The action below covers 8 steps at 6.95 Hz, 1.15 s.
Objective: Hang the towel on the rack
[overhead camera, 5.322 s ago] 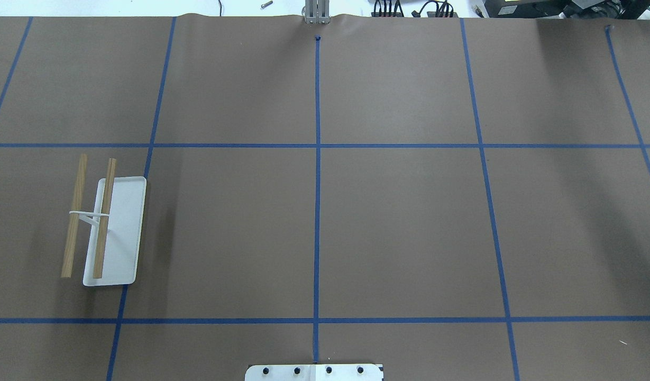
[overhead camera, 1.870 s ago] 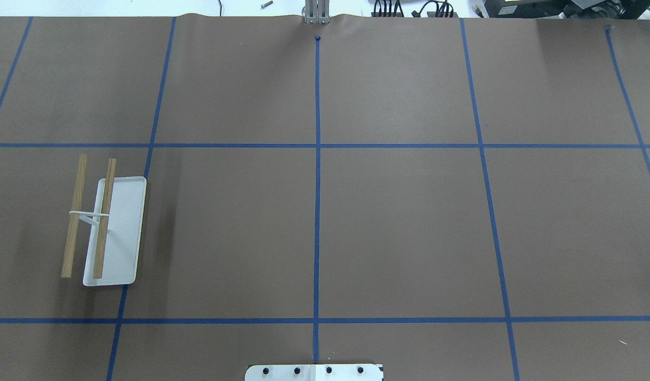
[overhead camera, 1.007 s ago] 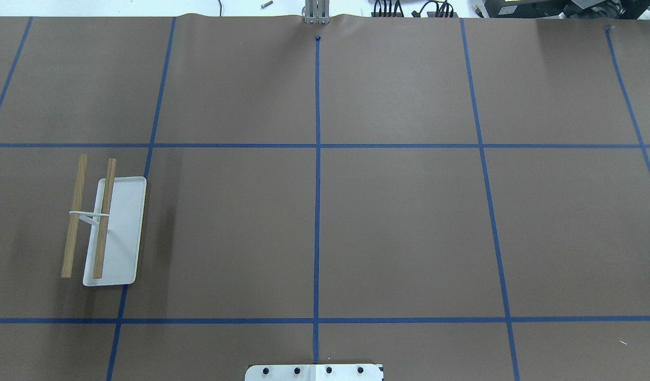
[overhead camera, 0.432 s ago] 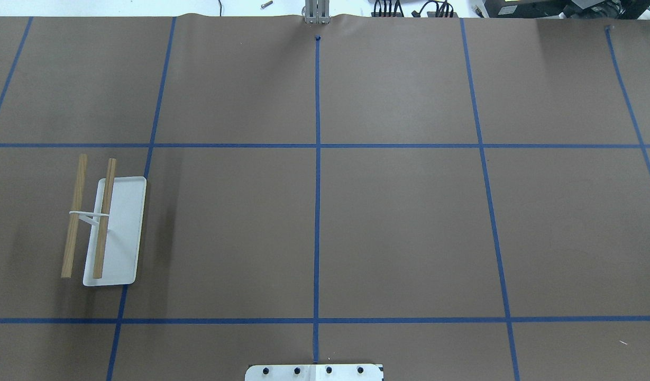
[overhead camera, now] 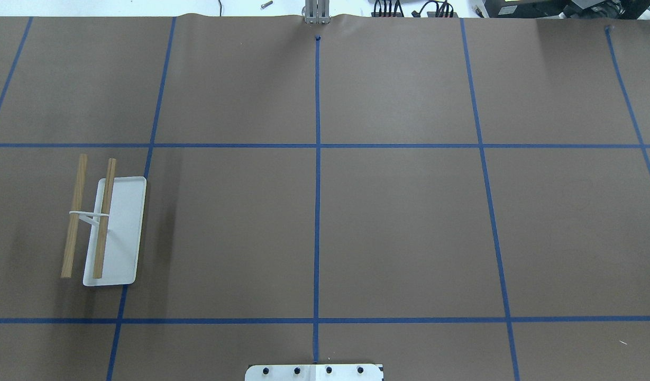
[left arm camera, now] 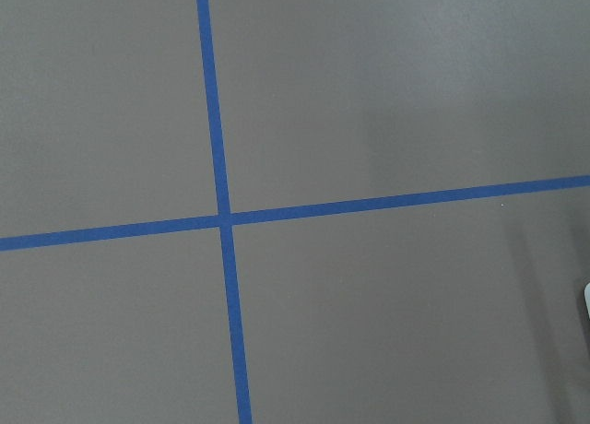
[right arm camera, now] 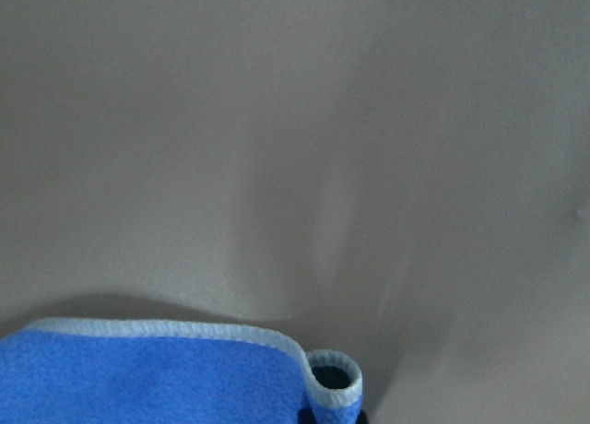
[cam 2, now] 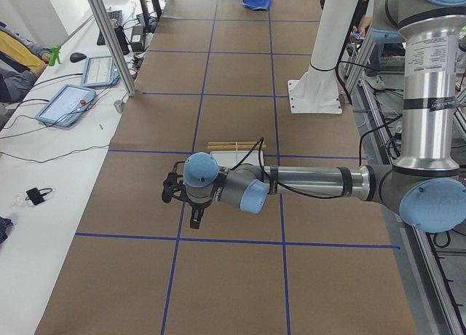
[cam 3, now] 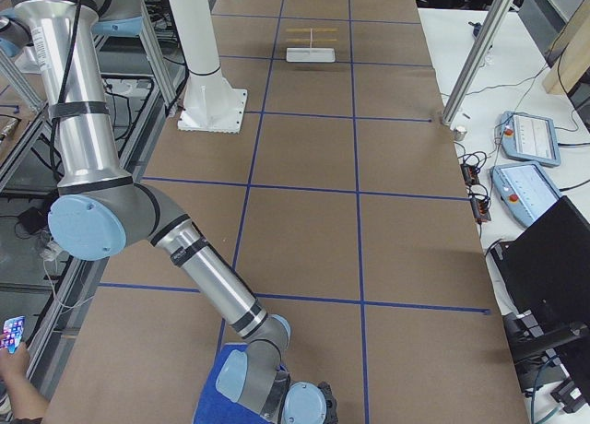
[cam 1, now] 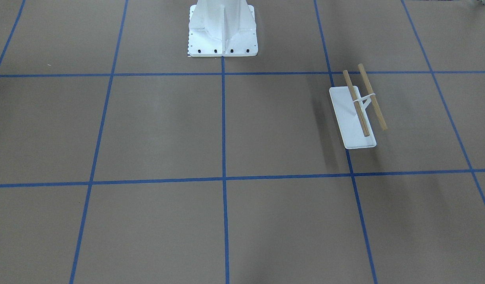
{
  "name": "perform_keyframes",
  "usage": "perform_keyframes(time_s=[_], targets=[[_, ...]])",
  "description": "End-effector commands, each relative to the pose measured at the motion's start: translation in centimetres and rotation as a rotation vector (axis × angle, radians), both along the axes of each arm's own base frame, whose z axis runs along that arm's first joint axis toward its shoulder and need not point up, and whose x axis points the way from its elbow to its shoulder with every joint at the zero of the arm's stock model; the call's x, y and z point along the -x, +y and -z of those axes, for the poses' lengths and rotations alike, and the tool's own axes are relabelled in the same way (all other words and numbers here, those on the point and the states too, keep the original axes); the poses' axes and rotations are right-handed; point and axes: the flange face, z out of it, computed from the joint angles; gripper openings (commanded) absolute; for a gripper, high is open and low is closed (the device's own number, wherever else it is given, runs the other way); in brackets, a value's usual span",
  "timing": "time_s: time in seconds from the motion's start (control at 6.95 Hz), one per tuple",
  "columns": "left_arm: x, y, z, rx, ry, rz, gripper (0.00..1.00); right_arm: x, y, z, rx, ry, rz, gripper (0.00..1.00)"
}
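Note:
The rack [overhead camera: 108, 227] stands on the table's left part: white tray base, thin white upright, two bare wooden bars. It also shows in the front view [cam 1: 356, 114], the left view [cam 2: 237, 149] and far off in the right view [cam 3: 312, 41]. The blue towel [cam 3: 221, 396] lies at the table's right end under my right wrist. Its pale-edged corner fills the bottom of the right wrist view [right arm camera: 157, 373], curled round something dark. My right gripper [cam 3: 324, 396] is beside it; I cannot tell its state. My left gripper [cam 2: 170, 191] hovers near the rack; it is open.
The large white bolted pedestal [cam 1: 222, 27] stands at the robot's side of the table. Blue tape lines grid the brown cover. Metal posts [cam 2: 109, 36] and tablets [cam 3: 525, 134] stand along the operators' edge. The left wrist view shows only table and tape.

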Motion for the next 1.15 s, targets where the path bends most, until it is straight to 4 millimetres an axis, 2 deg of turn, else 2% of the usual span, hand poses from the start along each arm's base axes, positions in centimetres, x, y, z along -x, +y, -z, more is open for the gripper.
perform_keyframes(time_s=[0.0, 0.14, 0.29, 0.43, 0.58, 0.72, 0.86, 1.01], targets=[[0.0, -0.1, 0.3, -0.003, 0.005, 0.001, 0.98, -0.3, -5.7, 4.0, -0.035, -0.080, -0.051, 0.00], [-0.1, -0.3, 0.7, -0.008, 0.007, 0.001, 0.98, -0.4, -9.4, 7.4, 0.014, -0.173, -0.127, 0.00], [-0.2, -1.3, 1.7, -0.031, 0.008, -0.001, 0.98, -0.5, -12.5, 12.7, 0.026, -0.237, -0.207, 0.00], [-0.2, -1.8, 2.7, -0.057, 0.010, -0.001, 0.98, -0.4, -15.2, 19.6, 0.052, -0.266, -0.271, 0.00], [-0.2, -2.0, 3.5, -0.109, 0.016, 0.005, 0.98, 1.5, -17.1, 26.6, 0.044, -0.287, -0.267, 0.00], [-0.3, -2.7, 5.0, -0.045, 0.051, 0.082, 0.98, 3.9, -18.4, 34.3, 0.044, -0.302, -0.272, 0.00], [-0.8, -4.3, 7.6, 0.022, 0.136, 0.124, 0.98, 7.3, -18.8, 41.4, 0.040, -0.300, -0.275, 0.00], [-1.3, -5.8, 10.2, 0.054, 0.174, 0.153, 0.98, 11.3, -18.3, 47.8, 0.041, -0.314, -0.279, 0.00]])
